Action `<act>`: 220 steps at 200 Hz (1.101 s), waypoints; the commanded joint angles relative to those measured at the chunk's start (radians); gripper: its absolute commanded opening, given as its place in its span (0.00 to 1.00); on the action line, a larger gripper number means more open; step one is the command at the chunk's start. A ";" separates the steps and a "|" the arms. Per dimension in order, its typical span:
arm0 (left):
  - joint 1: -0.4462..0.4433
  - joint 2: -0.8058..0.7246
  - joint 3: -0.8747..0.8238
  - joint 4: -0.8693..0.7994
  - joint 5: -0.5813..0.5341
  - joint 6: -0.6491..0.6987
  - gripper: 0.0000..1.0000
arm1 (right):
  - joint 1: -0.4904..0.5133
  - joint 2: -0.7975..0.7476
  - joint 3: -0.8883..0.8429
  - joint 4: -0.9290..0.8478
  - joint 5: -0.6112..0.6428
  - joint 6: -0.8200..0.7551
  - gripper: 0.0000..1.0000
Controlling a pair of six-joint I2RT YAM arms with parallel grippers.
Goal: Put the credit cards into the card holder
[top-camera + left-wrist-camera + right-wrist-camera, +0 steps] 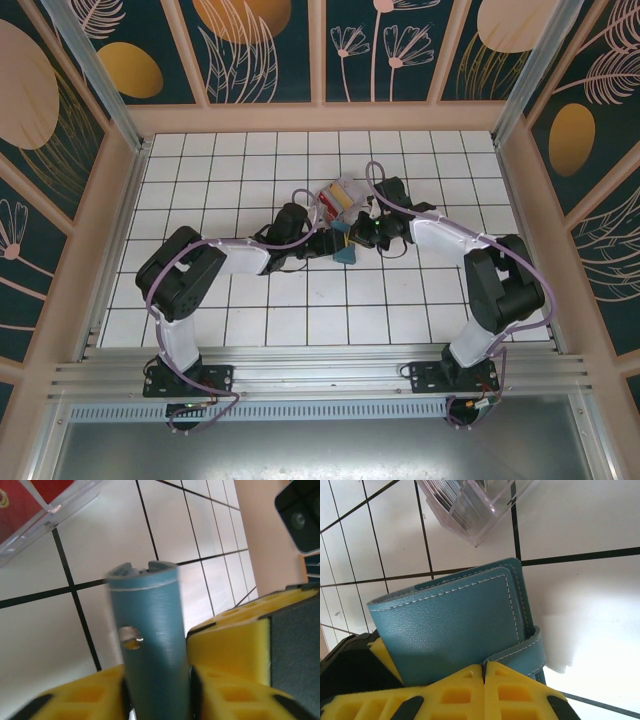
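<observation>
- Teal holder [150, 630] grasped across its thickness by left claw [156, 680], probably to steady it.
- Right claw [484, 672] clenched at the strap [520, 652], probably to unfasten it; cards [340, 197] not yet in.

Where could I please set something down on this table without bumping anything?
Free: back-left tiles between the left wall and the box; back-right tiles by the right wall; the near row between the arm bases. Crowded: mid-table, where the left gripper and right gripper meet at the holder.
</observation>
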State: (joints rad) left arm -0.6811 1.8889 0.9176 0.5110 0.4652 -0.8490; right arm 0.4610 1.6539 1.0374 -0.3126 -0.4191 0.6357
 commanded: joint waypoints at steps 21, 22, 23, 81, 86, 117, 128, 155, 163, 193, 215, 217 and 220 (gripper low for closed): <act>-0.006 0.021 0.021 0.032 0.012 -0.004 0.12 | 0.007 -0.028 -0.005 0.018 -0.028 0.007 0.02; -0.005 0.021 0.020 0.032 0.012 -0.004 0.12 | 0.008 -0.028 -0.005 0.018 -0.028 0.007 0.02; -0.006 0.019 0.019 0.032 0.013 -0.004 0.12 | 0.007 -0.027 -0.005 0.017 -0.027 0.007 0.02; -0.005 -0.013 -0.018 -0.011 -0.034 0.026 0.00 | -0.029 -0.043 -0.031 -0.003 -0.006 -0.022 0.02; -0.006 -0.014 -0.021 -0.016 -0.038 0.028 0.00 | -0.037 -0.049 -0.035 -0.008 -0.004 -0.027 0.02; -0.004 -0.028 -0.044 -0.018 -0.052 0.033 0.00 | -0.109 -0.096 -0.085 -0.027 0.021 -0.061 0.02; -0.005 -0.031 -0.049 -0.019 -0.057 0.032 0.00 | -0.129 -0.115 -0.106 -0.028 0.031 -0.065 0.01; -0.004 -0.023 -0.041 -0.025 -0.058 0.029 0.35 | -0.118 -0.123 -0.114 -0.017 0.007 -0.064 0.02; -0.004 -0.024 -0.036 -0.039 -0.067 0.034 0.47 | -0.107 -0.122 -0.103 -0.022 0.010 -0.062 0.01; -0.004 -0.065 -0.017 -0.159 -0.158 0.088 0.75 | -0.089 -0.132 -0.064 -0.074 0.038 -0.072 0.02; -0.002 -0.104 -0.005 -0.246 -0.217 0.135 0.77 | -0.087 -0.145 -0.048 -0.107 0.040 -0.082 0.02; -0.002 -0.107 -0.004 -0.252 -0.220 0.137 0.77 | -0.086 -0.145 -0.048 -0.110 0.039 -0.083 0.02; -0.003 -0.111 -0.002 -0.258 -0.224 0.141 0.78 | -0.086 -0.147 -0.047 -0.112 0.039 -0.083 0.02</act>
State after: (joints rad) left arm -0.6880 1.8477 0.8829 0.3691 0.3264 -0.7784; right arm 0.3691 1.5574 0.9531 -0.3672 -0.3962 0.5781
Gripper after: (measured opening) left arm 0.771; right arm 0.049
